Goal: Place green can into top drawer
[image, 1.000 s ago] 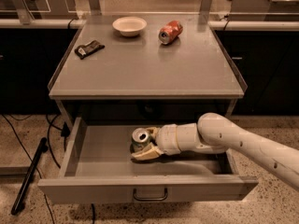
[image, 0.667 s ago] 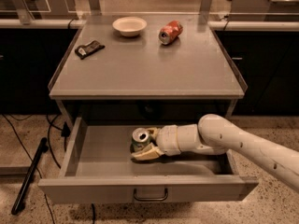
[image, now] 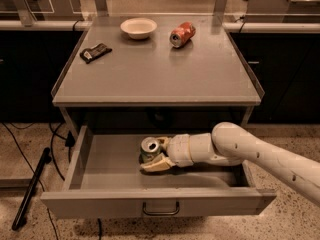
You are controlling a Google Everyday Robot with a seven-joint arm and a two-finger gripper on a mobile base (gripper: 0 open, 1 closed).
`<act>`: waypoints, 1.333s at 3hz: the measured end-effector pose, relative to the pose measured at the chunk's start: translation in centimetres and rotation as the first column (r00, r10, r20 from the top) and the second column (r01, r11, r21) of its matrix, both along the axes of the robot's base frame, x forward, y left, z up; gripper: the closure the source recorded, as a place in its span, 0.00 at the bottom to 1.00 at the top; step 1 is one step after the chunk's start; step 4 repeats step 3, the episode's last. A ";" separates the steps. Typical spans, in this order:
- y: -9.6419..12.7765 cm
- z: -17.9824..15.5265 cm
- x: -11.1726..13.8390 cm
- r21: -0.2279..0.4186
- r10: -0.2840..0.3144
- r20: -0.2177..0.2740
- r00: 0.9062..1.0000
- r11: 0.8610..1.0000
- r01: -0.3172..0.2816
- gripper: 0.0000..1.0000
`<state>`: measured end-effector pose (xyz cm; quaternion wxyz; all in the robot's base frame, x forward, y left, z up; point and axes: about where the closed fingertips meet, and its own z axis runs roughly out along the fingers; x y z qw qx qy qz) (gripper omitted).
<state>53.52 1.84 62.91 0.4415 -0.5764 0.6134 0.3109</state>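
**Green can upright in the open drawer, claw opening around it**

The drawer (image: 95, 160) stood pulled out below the surface (image: 155, 76), its front panel and small dark handle (image: 160, 208) towards the camera. The green can (image: 149, 147) was inside it, a little left of the middle of the drawer floor. It stood on end, its long axis close to vertical. The silver top pointed up and slightly towards the camera, with the tab opening in sight. Whether its base rested on the drawer floor could not be told, as a pale finger crossed in front of it.

The claw (image: 151, 155) was opening around the can, one finger at the front low on its side, the other behind it. To the right, the white arm (image: 250, 151) ran from the claw across the drawer and out over its right wall.

Set against the frames from a second before, nothing had shifted but the claw, which had begun to open: the can and the arm kept the same places and poses, and the drawer was as far out.

On the surface lay, from left to right, a dark packet (image: 95, 52), a pale bowl (image: 138, 27) and a red can (image: 182, 34) on its side, its end turned to the front left. A black pole (image: 31, 189) leaned on the floor at far left.
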 end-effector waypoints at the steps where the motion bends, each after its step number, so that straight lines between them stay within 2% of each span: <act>1: 0.0 0.0 0.0 0.000 0.000 0.000 1.000 1.000 0.000 0.29; 2: 0.0 0.0 0.0 0.000 0.000 0.000 1.000 1.000 0.000 0.00; 4: 0.0 0.0 0.0 0.000 0.000 0.000 1.000 1.000 0.000 0.00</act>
